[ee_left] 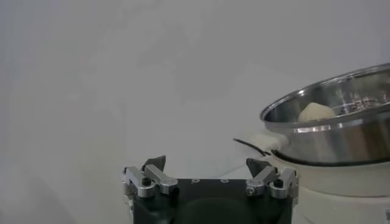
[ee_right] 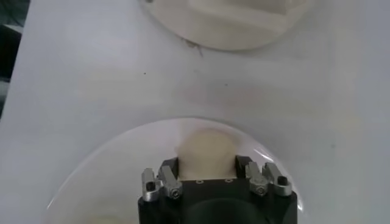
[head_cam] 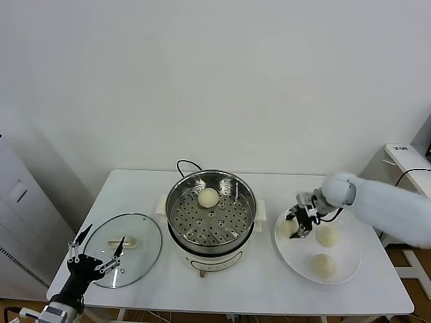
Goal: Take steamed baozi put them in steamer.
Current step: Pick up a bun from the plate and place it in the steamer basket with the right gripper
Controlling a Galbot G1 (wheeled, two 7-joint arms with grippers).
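The steamer (head_cam: 176, 202) stands mid-table with one baozi (head_cam: 208, 197) on its perforated tray. Three more baozi lie on the white plate (head_cam: 351, 268) to the right. My right gripper (head_cam: 297, 224) is down on the plate's left side, shut on the leftmost baozi (head_cam: 287, 228). In the right wrist view the gripper (ee_right: 206, 162) has that baozi (ee_right: 204, 145) filling the gap between its fingers, low over the plate (ee_right: 109, 159). My left gripper (head_cam: 104, 237) is open and empty at the table's front left, also seen in the left wrist view (ee_left: 206, 164).
A glass lid (head_cam: 138, 259) with a white handle lies flat at the left, partly under the left gripper. A black cord (head_cam: 183, 163) runs behind the steamer. The steamer (ee_left: 341, 141) and its baozi (ee_left: 315, 111) show in the left wrist view.
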